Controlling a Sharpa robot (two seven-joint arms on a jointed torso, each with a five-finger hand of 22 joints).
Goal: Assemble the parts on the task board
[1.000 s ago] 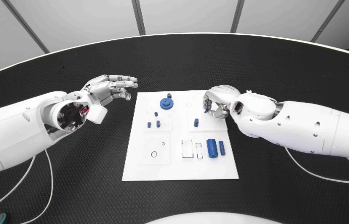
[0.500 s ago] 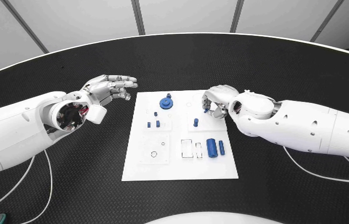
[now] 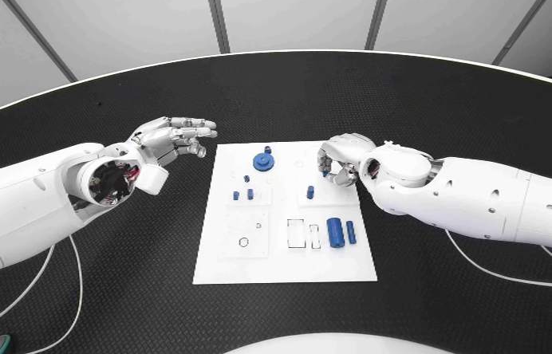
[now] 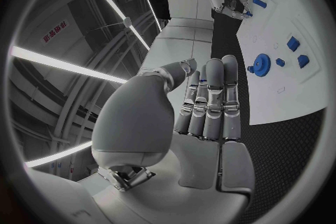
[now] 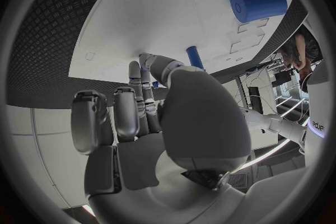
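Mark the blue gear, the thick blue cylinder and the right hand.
Blue gear (image 3: 263,162), head view, centre of its disc.
Thick blue cylinder (image 3: 335,234), head view, middle of its body.
Right hand (image 3: 340,161), head view, back of the hand.

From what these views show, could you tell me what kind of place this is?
Probably a robotics lab or test cell: a round black table carries a white task board with small blue parts, grey panelled walls stand behind, and strip lights run overhead.

The surface (image 3: 288,99) was round and black, with a fine textured pattern and a pale rim along its far edge. Behind it stood grey wall panels (image 3: 293,11) divided by dark seams.
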